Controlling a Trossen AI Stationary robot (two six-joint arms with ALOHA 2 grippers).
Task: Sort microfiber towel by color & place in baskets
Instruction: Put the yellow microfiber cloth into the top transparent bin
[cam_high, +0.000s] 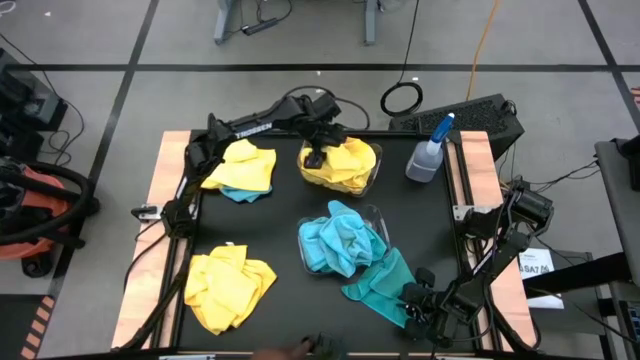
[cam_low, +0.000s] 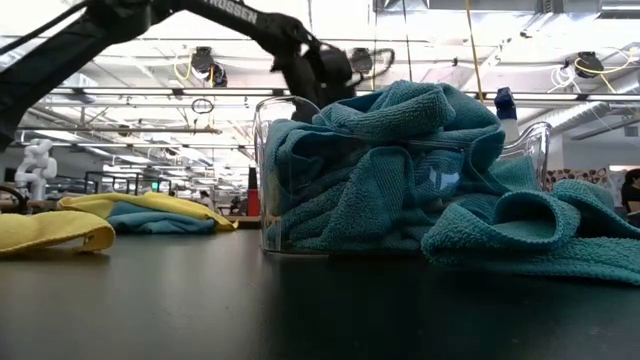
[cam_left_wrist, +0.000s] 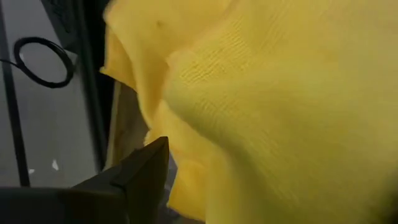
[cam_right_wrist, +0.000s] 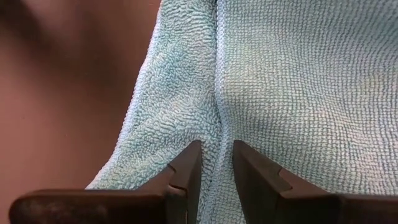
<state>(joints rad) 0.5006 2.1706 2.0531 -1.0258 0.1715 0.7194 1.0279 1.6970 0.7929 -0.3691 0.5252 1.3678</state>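
Over the far basket (cam_high: 372, 172) of yellow towels (cam_high: 345, 160), the left gripper (cam_high: 314, 157) hangs with jaws parted, nothing held. At the surface's (cam_high: 285, 230) near right corner, the right gripper (cam_right_wrist: 216, 163) pinches a fold of a turquoise towel (cam_high: 381, 285) lying beside the basket of turquoise towels (cam_high: 338, 242).

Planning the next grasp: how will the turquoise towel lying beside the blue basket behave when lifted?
The turquoise towel will probably hang limp, since it lies in soft folds. Its fuzzy pile should grip, not slip. One edge touches the basket, so it may drag there.
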